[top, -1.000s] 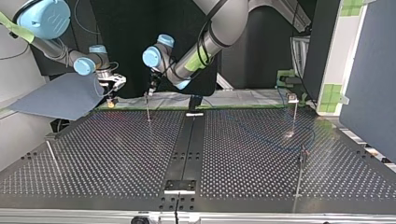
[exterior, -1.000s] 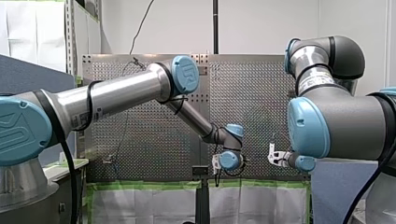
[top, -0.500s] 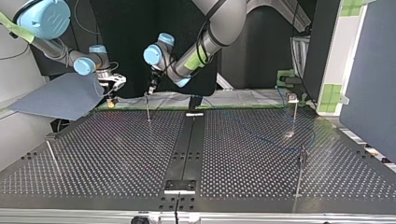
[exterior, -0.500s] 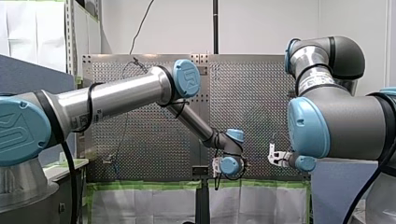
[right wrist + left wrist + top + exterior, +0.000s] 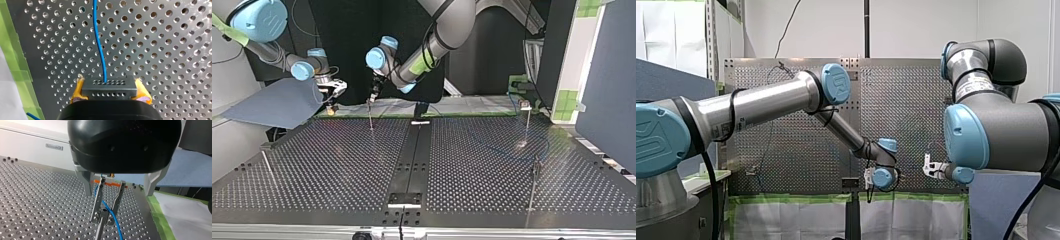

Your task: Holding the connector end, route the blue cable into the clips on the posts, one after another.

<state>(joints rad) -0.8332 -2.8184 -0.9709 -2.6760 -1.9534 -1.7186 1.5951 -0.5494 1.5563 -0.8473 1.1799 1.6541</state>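
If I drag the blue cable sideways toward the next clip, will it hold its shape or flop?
Probably floppy: the blue cable leaves the connector in a wavy line rather than straight. Likely light: it looks thin beside the holes of the table. It should trail the right pincer, which is shut on the connector.

In top view, far-left post [image 5: 370,117] under left gripper [image 5: 373,96], its top between the fingers [image 5: 97,202], cable [image 5: 112,217] there too. Left of both, at table's [image 5: 337,165] far edge, right gripper [image 5: 332,102] with connector [image 5: 109,88] in it, cable leading ahead. Behind near-right post [image 5: 533,185], far-right post [image 5: 526,122]; near-left post [image 5: 267,165] well apart.
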